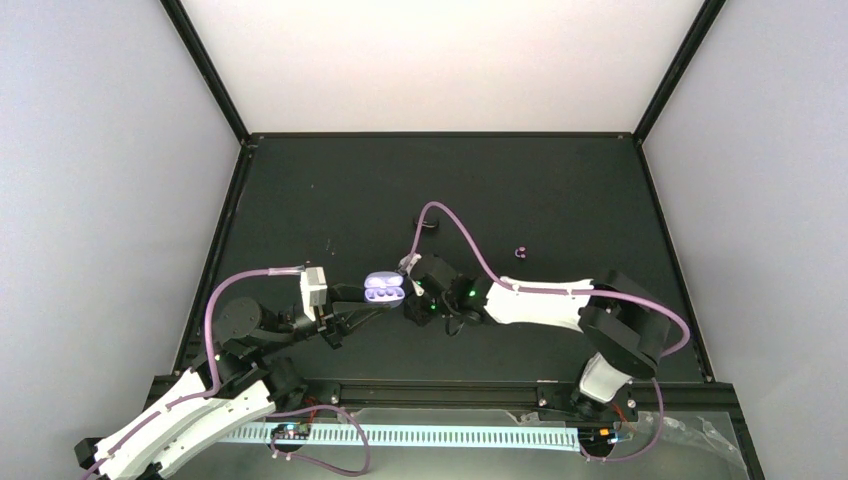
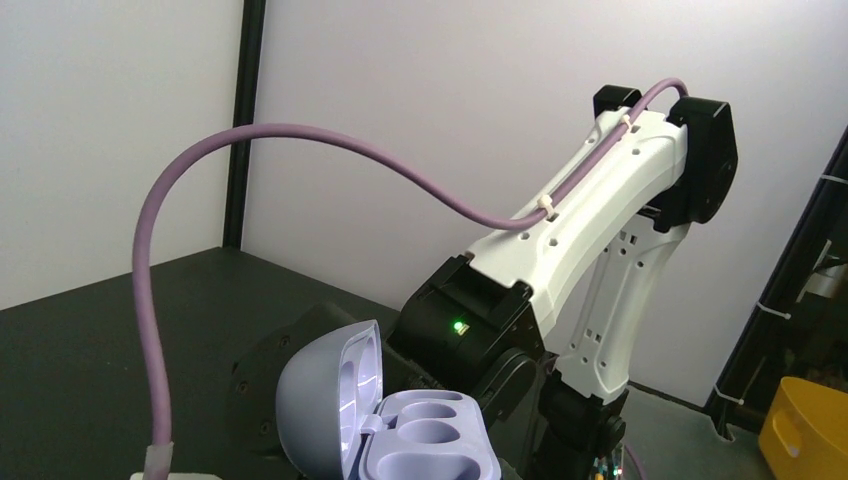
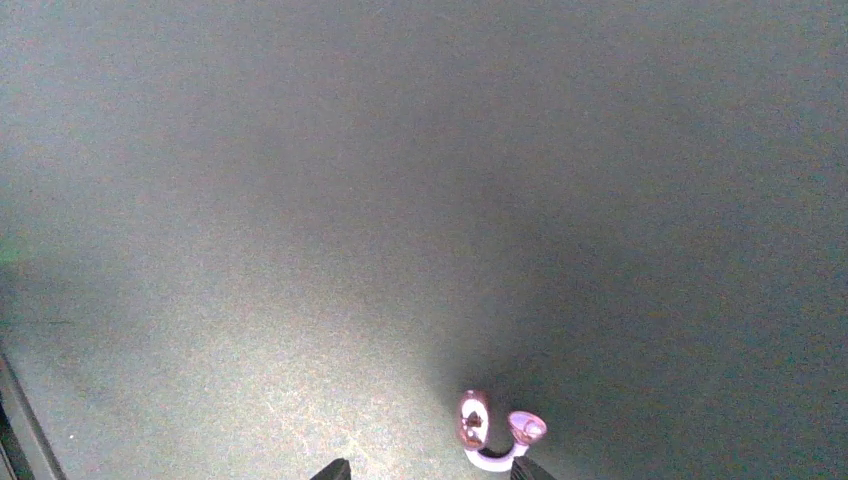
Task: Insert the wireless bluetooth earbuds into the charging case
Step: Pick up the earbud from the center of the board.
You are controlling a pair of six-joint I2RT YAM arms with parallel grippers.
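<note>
Overhead: my left pincer (image 1: pixel 360 297) grips the open charging case (image 1: pixel 384 289), lavender inside; one purple earbud (image 1: pixel 520 251) lies well apart on the mat (image 1: pixel 300 200). Left wrist: lid (image 2: pixel 325 395) raised, both sockets (image 2: pixel 428 433) hollow. Right wrist: my right pincer (image 3: pixel 428 470) stands parted, the same glossy earbud (image 3: pixel 488 433) between its tips.

The top external camera hangs high at 6 o'clock, looking down toward 12 over the whole worktop (image 1: pixel 560 190). The left wrist camera sits low and close, facing 3 o'clock past the charging case (image 2: pixel 425 440) to the right arm (image 2: pixel 590 230); the top view shares both. The right wrist camera looks closely down at the worktop.
</note>
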